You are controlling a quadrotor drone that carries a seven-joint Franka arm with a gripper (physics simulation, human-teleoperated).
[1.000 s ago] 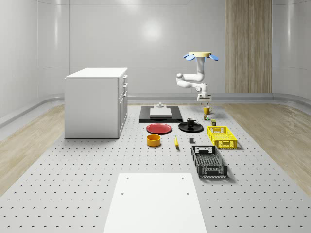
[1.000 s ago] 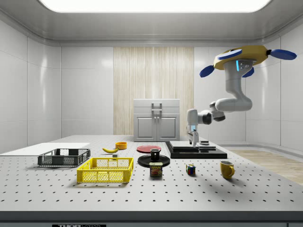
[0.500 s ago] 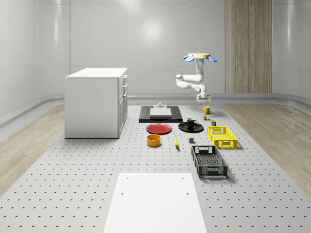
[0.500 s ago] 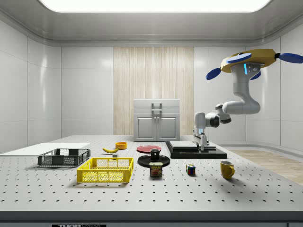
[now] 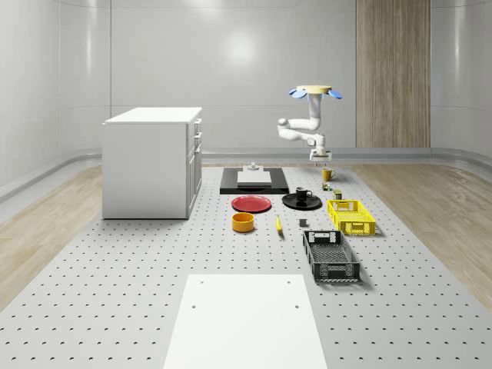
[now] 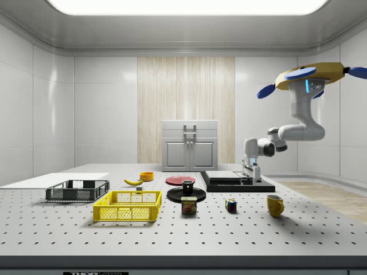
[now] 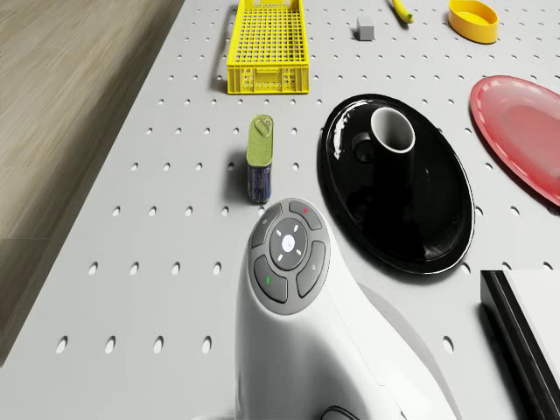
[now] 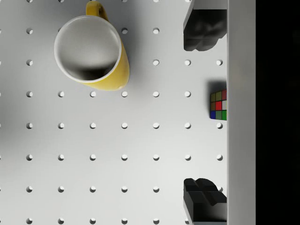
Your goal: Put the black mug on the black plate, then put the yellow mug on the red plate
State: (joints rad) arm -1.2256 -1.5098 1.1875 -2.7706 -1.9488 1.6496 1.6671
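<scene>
Grey perforated tabletop (image 5: 115,307) in a pale, glossy room with a white cabinet (image 5: 152,161). On it, the glossy black mug (image 7: 391,131) already stands on the round black plate (image 7: 420,219), so the second step looks in hand. The yellow ceramic mug (image 8: 91,52) sits upright on bare table, well apart from the flat red plate (image 5: 251,204). The drone (image 6: 312,77) hovers near the table's far end, arm bent at the elbow, forearm roughly horizontal, gripper (image 8: 204,115) pointing straight down, fingers (image 8: 202,30) spread wide and empty, the mug off to one side beneath. Next it probably needs to centre over the mug and descend
</scene>
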